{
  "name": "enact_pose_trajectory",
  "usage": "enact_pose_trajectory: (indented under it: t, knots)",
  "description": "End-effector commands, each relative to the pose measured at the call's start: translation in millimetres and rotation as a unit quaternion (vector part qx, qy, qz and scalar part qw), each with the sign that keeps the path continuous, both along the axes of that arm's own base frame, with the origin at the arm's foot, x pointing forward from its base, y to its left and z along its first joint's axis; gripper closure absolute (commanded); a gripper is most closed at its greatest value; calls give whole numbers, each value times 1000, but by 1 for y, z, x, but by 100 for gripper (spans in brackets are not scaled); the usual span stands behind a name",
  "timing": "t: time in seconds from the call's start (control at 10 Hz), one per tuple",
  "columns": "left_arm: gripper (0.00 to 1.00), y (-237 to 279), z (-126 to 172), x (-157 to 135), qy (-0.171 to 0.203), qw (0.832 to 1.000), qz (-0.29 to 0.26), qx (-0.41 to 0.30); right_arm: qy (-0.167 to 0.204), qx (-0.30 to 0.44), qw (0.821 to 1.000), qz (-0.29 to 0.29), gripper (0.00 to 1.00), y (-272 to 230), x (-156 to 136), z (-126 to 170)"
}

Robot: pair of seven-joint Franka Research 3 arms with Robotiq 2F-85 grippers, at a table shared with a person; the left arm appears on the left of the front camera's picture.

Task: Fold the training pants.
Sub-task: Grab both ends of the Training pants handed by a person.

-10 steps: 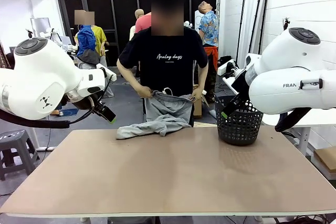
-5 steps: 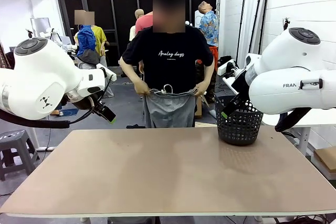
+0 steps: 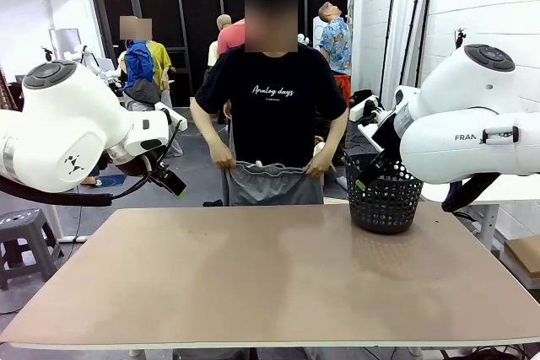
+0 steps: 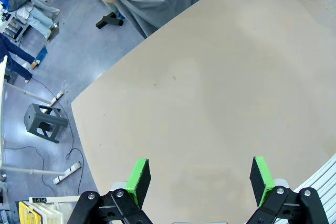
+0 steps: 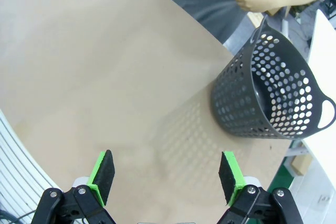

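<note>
While the person (image 3: 270, 99) is holding the training pants (image 3: 272, 185) at top middle, the left hand (image 4: 199, 162) and right hand (image 5: 166, 156) are both hanging spread, best waiting for them lying flat.

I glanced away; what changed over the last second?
The person lifted the training pants off the table; both hands hold the waistband, legs hanging behind its far edge. The left gripper and right gripper stayed put, jaws open; basket unmoved.
</note>
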State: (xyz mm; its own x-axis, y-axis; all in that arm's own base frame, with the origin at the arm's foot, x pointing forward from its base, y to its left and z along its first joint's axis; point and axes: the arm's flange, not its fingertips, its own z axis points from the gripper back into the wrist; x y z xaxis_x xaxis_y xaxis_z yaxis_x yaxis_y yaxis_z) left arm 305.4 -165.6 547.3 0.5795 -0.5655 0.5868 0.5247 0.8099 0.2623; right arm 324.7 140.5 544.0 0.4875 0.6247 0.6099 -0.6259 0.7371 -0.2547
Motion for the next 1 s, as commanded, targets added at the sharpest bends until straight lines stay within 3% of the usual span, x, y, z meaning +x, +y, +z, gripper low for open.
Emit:
enact_pose_trajectory:
  t: [0.0,0.9]
  knots:
    - [0,1,1,1,-4,1000,-1,3,0,0,1000,0,0,0,0,0]
    - [0,1,1,1,-4,1000,-1,3,0,0,1000,0,0,0,0,0]
